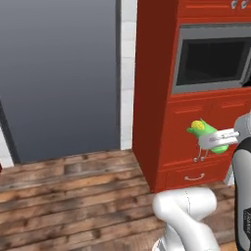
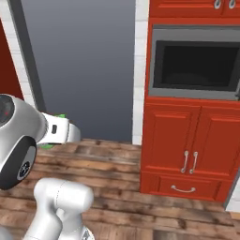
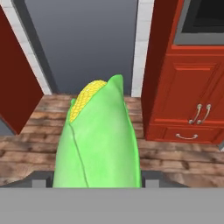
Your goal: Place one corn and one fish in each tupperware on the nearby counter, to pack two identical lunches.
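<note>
**Corn in transit, carried off the floor**

Cabinetry comes first: you face a tall red cabinet column [image 2: 187,140] with a built-in oven [image 2: 194,61] above two doors and a drawer. To its left is a large grey panel [image 2: 84,65], and below both runs the wood plank floor [image 2: 117,164]. No surface and no tupperware appear here, so judge the arm to be mid-carry, with the placing step not yet begun.

The gripper [image 1: 215,139] is raised well above the floor, in front of the cabinet column in the left base view. Holding the load high and close to the arm likely keeps it away from the cabinet fronts while the base travels.

The jaws are clenched on the corn [image 3: 98,140], gripping it near its lower, husked end; the fingertips sit on either side of it in the hand view.

Orientation: the corn's long axis runs along the line of the gripper, pointing away from the hand. The yellow kernel tip [image 3: 87,98] leads, and the green husk wraps the rest. In the left base view the cob [image 1: 208,133] lies tilted, kernel end up and toward the left.
</note>
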